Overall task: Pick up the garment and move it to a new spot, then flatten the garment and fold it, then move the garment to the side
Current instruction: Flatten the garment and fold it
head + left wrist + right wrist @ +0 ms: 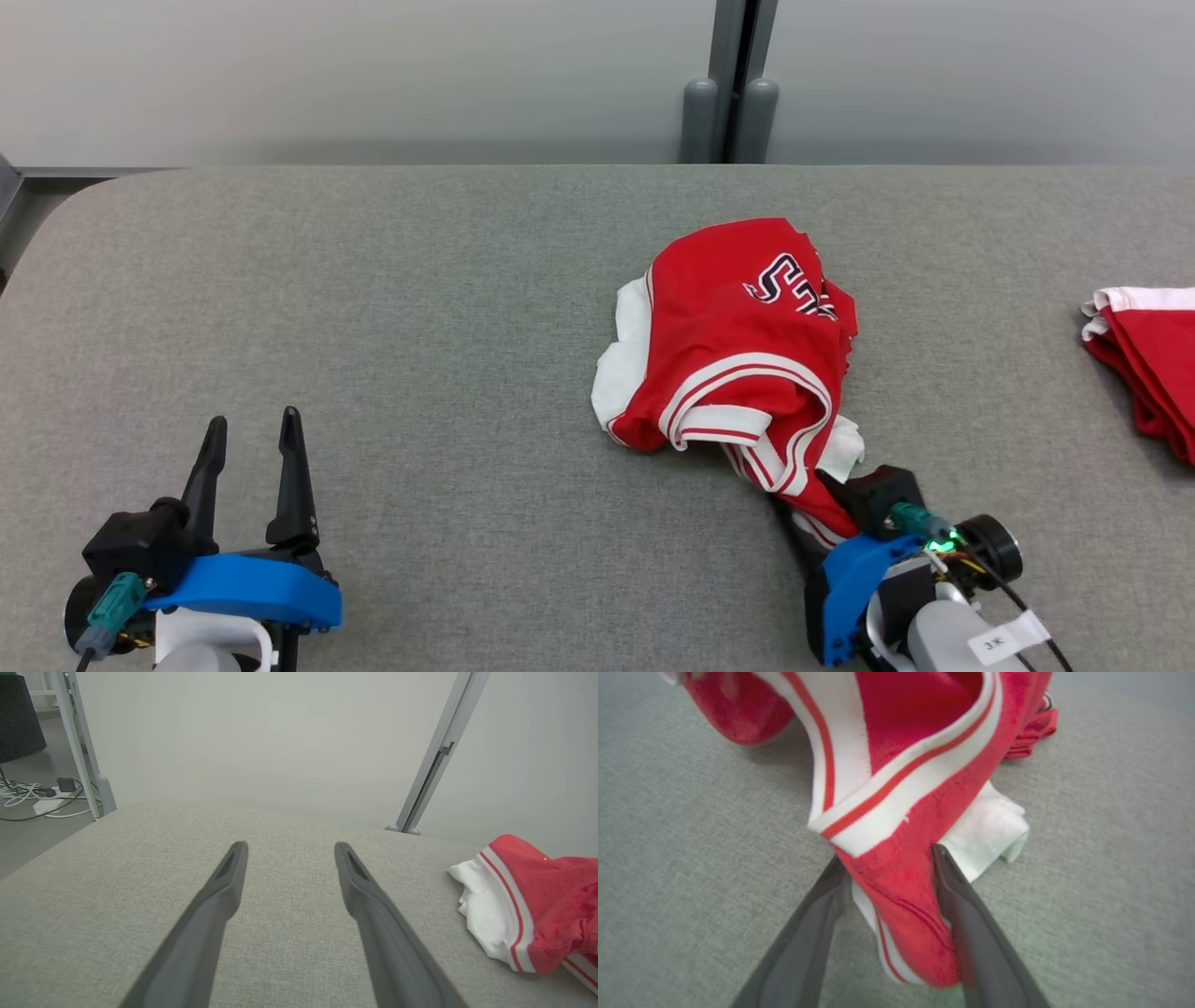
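Observation:
A crumpled red garment (738, 345) with white striped trim and dark lettering lies right of the middle of the grey table (373, 280). My right gripper (814, 497) reaches into its near lower end. In the right wrist view the right gripper (887, 856) is open, its two dark fingers standing either side of a red fold of the garment (901, 765). My left gripper (254, 422) rests open at the near left, far from the cloth. Between the fingers of the left gripper (290, 847) is only table; the garment (523, 905) lies off to its right.
Another red and white garment (1153, 364) lies folded at the table's right edge. A grey post (733, 93) stands against the pale wall behind the table. Cables (42, 798) lie on the floor past the table's left end.

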### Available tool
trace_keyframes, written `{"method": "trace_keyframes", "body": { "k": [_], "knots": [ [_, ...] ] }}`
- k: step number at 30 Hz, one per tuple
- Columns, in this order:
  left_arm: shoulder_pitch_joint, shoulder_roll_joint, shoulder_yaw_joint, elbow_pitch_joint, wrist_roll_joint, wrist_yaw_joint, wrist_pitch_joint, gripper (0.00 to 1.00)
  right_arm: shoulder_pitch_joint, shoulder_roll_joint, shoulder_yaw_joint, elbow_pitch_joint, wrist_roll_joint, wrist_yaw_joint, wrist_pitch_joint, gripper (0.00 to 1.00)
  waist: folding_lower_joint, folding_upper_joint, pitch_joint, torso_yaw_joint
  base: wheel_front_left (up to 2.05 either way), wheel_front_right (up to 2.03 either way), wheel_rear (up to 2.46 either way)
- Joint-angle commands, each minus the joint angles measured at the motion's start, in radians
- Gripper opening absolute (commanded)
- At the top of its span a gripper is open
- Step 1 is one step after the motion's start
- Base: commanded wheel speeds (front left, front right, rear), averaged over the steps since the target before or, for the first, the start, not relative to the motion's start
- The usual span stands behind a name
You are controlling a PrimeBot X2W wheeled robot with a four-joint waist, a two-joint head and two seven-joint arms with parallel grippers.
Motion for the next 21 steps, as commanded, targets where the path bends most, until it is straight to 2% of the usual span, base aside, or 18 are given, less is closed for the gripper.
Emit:
{"method": "trace_keyframes", "body": {
  "k": [1, 8, 16, 21],
  "knots": [
    [-0.015, -0.002, 0.002, 0.004, 0.002, 0.000, -0.007, 1.00, -0.024, 0.003, -0.021, 0.013, 0.001, 0.000, -0.034, 0.00, -0.0001, -0.0001, 0.002, 0.009, 0.00, 0.00, 0.00],
    [-0.013, -0.008, -0.003, 0.015, 0.000, -0.003, -0.011, 1.00, -0.079, 0.004, -0.017, -0.062, 0.103, 0.000, -0.131, 0.00, -0.0001, -0.0001, -0.018, 0.024, 0.00, 0.00, 0.00],
    [0.009, -0.006, 0.000, 0.004, 0.006, 0.004, -0.017, 1.00, -0.226, 0.003, 0.120, -0.316, 0.191, 0.000, -0.058, 0.00, -0.0001, -0.0001, -0.054, 0.020, 0.00, 0.00, 0.00],
    [0.016, -0.013, -0.009, 0.001, 0.010, 0.002, -0.018, 1.00, -0.368, -0.004, 0.181, -0.396, 0.230, 0.000, -0.029, 0.00, -0.0001, -0.0001, -0.078, 0.025, 0.00, 0.00, 0.00]
  ]
}}
